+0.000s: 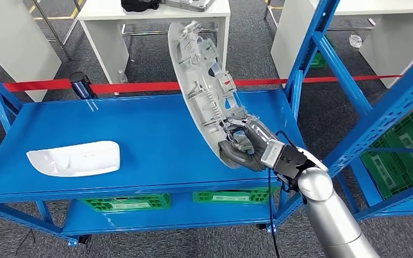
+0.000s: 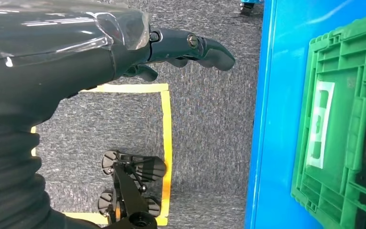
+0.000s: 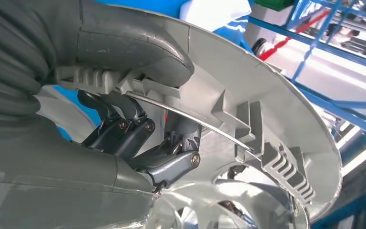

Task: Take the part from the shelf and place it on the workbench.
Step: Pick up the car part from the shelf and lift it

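Right hand [image 1: 247, 146] grips lower end of grey part [image 1: 207, 86], part upright, raised above blue shelf [image 1: 156, 140]. Left hand [image 2: 171, 50] holds nothing, fingers loosely extended, over floor.

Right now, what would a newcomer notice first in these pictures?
First, the long grey plastic part, held up on end above the blue shelf by the right robot hand, which grips its lower end. Next, a white part lying on the shelf's left side.
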`<act>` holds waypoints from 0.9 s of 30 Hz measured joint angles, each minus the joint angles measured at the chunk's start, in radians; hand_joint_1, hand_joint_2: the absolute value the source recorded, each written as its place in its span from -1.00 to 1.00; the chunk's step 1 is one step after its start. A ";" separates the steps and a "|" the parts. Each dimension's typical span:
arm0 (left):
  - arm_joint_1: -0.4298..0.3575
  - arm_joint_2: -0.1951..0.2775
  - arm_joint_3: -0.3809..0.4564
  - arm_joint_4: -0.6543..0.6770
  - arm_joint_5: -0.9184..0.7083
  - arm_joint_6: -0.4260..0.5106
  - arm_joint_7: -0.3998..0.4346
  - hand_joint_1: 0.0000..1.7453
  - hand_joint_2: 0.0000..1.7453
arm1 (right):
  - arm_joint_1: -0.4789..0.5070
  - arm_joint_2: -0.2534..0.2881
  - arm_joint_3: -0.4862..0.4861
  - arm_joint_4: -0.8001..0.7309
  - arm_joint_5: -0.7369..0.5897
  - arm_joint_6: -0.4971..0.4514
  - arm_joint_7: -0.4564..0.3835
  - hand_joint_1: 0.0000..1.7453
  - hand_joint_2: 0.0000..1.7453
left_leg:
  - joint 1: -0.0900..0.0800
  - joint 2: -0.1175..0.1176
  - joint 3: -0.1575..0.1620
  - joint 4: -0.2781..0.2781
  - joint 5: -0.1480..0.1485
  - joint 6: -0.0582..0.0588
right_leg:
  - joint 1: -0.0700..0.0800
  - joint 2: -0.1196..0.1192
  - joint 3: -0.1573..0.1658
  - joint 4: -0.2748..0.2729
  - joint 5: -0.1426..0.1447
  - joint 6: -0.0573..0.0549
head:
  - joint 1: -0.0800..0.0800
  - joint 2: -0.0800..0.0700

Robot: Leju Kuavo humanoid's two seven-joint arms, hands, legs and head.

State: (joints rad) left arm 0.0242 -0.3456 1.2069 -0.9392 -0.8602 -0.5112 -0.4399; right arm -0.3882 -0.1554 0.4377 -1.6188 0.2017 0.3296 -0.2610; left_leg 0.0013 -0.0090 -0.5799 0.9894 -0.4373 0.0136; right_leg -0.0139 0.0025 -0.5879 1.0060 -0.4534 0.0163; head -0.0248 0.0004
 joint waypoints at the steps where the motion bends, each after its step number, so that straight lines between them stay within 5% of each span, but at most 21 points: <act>1: 0.000 -0.001 0.001 -0.003 0.000 0.000 0.000 -1.00 1.00 | 0.001 0.000 -0.002 -0.004 -0.001 0.000 0.000 0.96 1.00 | -0.001 0.000 -0.002 0.002 -0.001 -0.004 | 0.003 0.001 0.000 -0.001 0.000 -0.008 | 0.000 0.000; 4: 0.001 -0.003 0.006 -0.010 0.000 0.000 0.000 -1.00 1.00 | 0.004 -0.001 -0.004 -0.013 -0.010 0.000 -0.005 0.96 1.00 | 0.003 0.002 -0.014 0.027 -0.019 -0.016 | -0.003 0.002 0.000 -0.003 0.004 -0.024 | -0.002 0.000; 8: 0.001 -0.005 0.013 -0.013 0.000 0.003 0.000 -1.00 1.00 | 0.005 0.000 -0.010 -0.033 -0.114 0.023 -0.053 0.96 1.00 | 0.011 0.004 -0.124 0.260 -0.132 -0.034 | -0.005 0.002 0.001 -0.003 0.003 -0.031 | -0.005 0.000; 10: 0.003 -0.006 0.014 -0.013 0.000 0.002 0.000 -1.00 1.00 | 0.009 0.000 -0.015 -0.057 -0.205 0.064 -0.079 0.96 1.00 | 0.011 0.004 -0.146 0.300 -0.129 -0.034 | -0.003 0.003 0.002 -0.002 0.002 -0.033 | -0.006 0.000; 13: 0.003 -0.005 0.014 -0.013 -0.008 0.000 -0.004 -1.00 1.00 | 0.014 -0.001 -0.024 -0.108 -0.343 0.149 -0.109 0.96 1.00 | 0.007 0.003 -0.065 0.125 -0.030 -0.018 | 0.001 0.006 0.008 -0.003 -0.001 -0.034 | -0.006 0.000; 15: -0.001 -0.002 0.012 -0.009 -0.016 -0.002 -0.018 -1.00 1.00 | 0.017 -0.002 -0.027 -0.152 -0.434 0.224 -0.114 0.96 1.00 | 0.001 0.004 -0.018 0.032 -0.002 -0.007 | 0.006 0.007 0.004 -0.002 -0.002 -0.031 | -0.005 0.000; 18: -0.007 0.011 0.005 0.017 -0.024 0.002 -0.045 -1.00 1.00 | 0.022 -0.010 -0.025 -0.227 -0.576 0.352 -0.095 0.96 1.00 | 0.000 0.005 -0.007 0.006 -0.003 0.001 | 0.008 0.006 -0.003 -0.002 -0.001 -0.021 | -0.005 0.000; 20: -0.009 0.021 -0.004 0.038 -0.030 0.007 -0.057 -1.00 1.00 | 0.018 -0.016 -0.018 -0.275 -0.650 0.419 -0.078 0.96 1.00 | 0.004 0.007 0.001 -0.009 0.005 0.010 | 0.008 0.005 -0.021 0.037 -0.025 -0.019 | -0.004 0.000; 24: -0.017 0.035 -0.021 0.070 -0.036 0.010 -0.065 -1.00 1.00 | 0.009 -0.028 0.006 -0.343 -0.763 0.483 -0.053 0.96 1.00 | 0.005 0.008 0.002 -0.012 0.013 0.019 | 0.005 0.004 -0.127 0.278 -0.126 -0.026 | -0.003 0.000; 25: -0.016 0.037 -0.025 0.074 -0.036 0.010 -0.066 -1.00 1.00 | 0.006 -0.032 0.011 -0.355 -0.782 0.485 -0.049 0.96 1.00 | 0.005 0.008 0.000 -0.010 0.013 0.019 | 0.003 0.004 -0.132 0.294 -0.128 -0.019 | -0.003 0.000; 27: -0.016 0.040 -0.031 0.079 -0.036 0.010 -0.066 -1.00 1.00 | 0.000 -0.036 0.014 -0.376 -0.787 0.479 -0.052 0.96 1.00 | 0.006 0.008 -0.003 -0.004 0.014 0.017 | -0.004 0.003 -0.082 0.209 -0.092 0.001 | -0.003 0.000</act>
State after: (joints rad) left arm 0.0079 -0.3055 1.1756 -0.8599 -0.8962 -0.5007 -0.5055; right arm -0.3881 -0.1916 0.4520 -1.9947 -0.5856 0.8084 -0.3126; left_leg 0.0077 -0.0014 -0.5826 0.9852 -0.4235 0.0309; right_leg -0.0177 0.0052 -0.6698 1.2146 -0.5449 0.0177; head -0.0274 0.0004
